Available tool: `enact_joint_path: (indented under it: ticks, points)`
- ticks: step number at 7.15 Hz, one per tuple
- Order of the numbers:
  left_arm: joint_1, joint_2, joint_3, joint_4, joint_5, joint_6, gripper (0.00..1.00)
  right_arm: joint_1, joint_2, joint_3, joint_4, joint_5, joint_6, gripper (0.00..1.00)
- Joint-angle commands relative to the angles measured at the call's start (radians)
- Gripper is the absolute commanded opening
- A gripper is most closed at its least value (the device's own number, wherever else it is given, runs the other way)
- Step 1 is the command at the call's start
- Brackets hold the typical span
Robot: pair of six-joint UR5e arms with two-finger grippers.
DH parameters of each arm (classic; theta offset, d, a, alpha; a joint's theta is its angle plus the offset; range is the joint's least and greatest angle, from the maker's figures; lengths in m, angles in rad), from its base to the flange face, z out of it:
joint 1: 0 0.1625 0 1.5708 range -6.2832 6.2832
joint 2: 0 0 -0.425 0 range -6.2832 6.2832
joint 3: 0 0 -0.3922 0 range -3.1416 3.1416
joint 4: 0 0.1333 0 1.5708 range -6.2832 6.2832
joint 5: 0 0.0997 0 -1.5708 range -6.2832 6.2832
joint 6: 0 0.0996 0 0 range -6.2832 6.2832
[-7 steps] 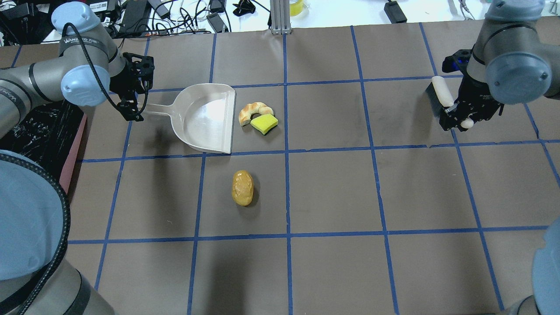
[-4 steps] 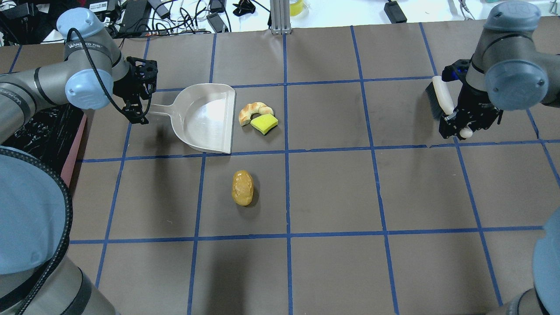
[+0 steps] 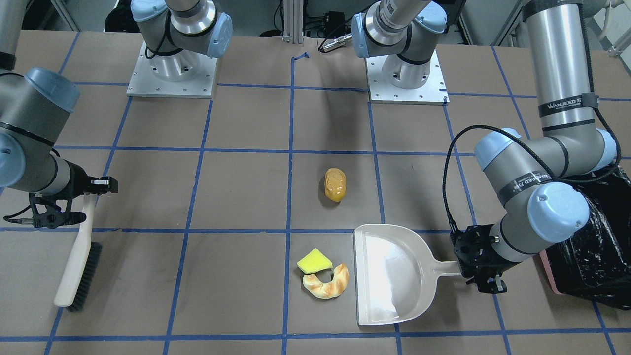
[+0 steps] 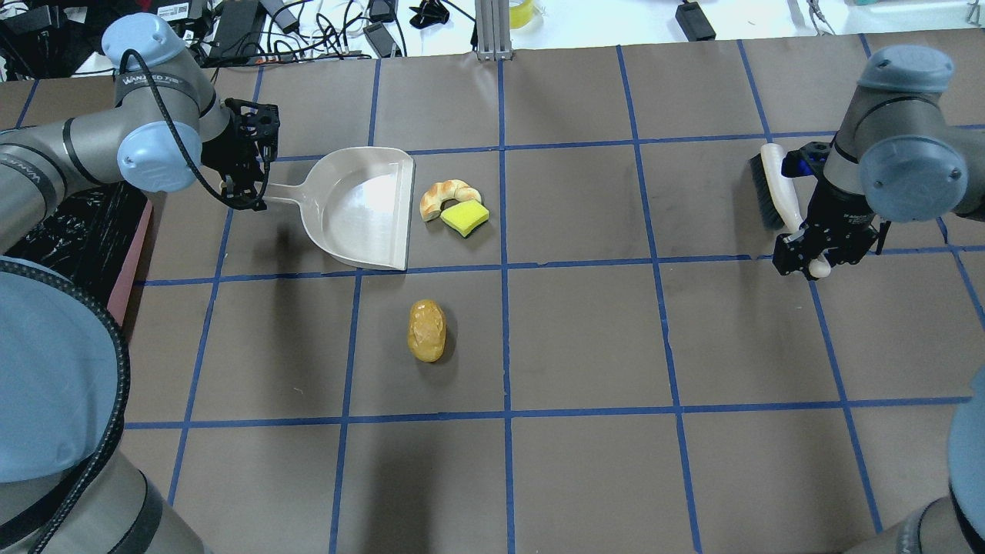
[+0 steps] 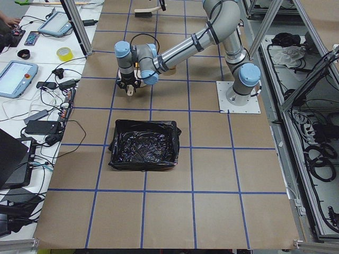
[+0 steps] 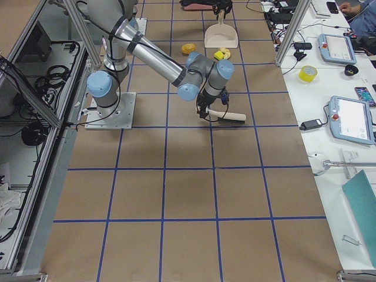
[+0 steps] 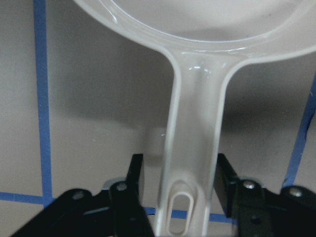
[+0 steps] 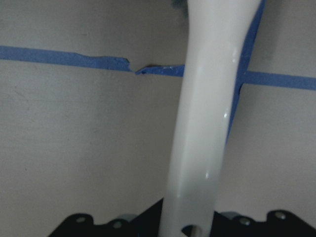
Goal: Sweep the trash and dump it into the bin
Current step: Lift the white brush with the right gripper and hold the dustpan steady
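The trash lies mid-table: a croissant (image 4: 446, 192) touching a yellow-green sponge wedge (image 4: 465, 218), and nearer the robot a bread roll (image 4: 426, 331). A cream dustpan (image 4: 362, 208) rests flat just left of the croissant, mouth facing it. My left gripper (image 4: 250, 198) stands open astride the end of the dustpan handle (image 7: 190, 148), with a gap on one side. At the right, my right gripper (image 4: 808, 258) is shut on the white handle of a brush (image 4: 773, 185), whose dark bristles (image 3: 86, 276) hang low over the table. The bin (image 5: 145, 144) sits behind the left arm.
The bin's black bag and pink wall (image 4: 127, 269) show at the overhead view's left edge, beside the left arm's elbow. Cables and chargers (image 4: 323, 23) lie on the white bench beyond the table's far edge. Blue tape lines grid the brown table top.
My left gripper has begun to close astride the dustpan handle's end. My right arm has carried the brush nearer the robot and tilted it. Trash and dustpan have not moved.
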State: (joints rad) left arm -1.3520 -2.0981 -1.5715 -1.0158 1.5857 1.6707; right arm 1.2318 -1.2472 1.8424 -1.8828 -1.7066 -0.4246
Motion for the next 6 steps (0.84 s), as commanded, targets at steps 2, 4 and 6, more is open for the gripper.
enact_joint_path:
  ticks: [2, 4, 6]
  points:
    - [-0.004, 0.003, 0.002, 0.000, -0.001, -0.003, 0.57, -0.002, 0.012, 0.006, -0.006, 0.009, 0.006, 0.58]
    - [-0.007, 0.004, -0.002, -0.001, -0.001, -0.003, 0.44, -0.002, 0.012, 0.006, -0.007, 0.009, -0.002, 0.76]
    - [-0.013, 0.006, -0.002, -0.001, -0.001, -0.005, 0.21, -0.002, 0.012, 0.001, -0.012, 0.009, -0.005, 0.75]
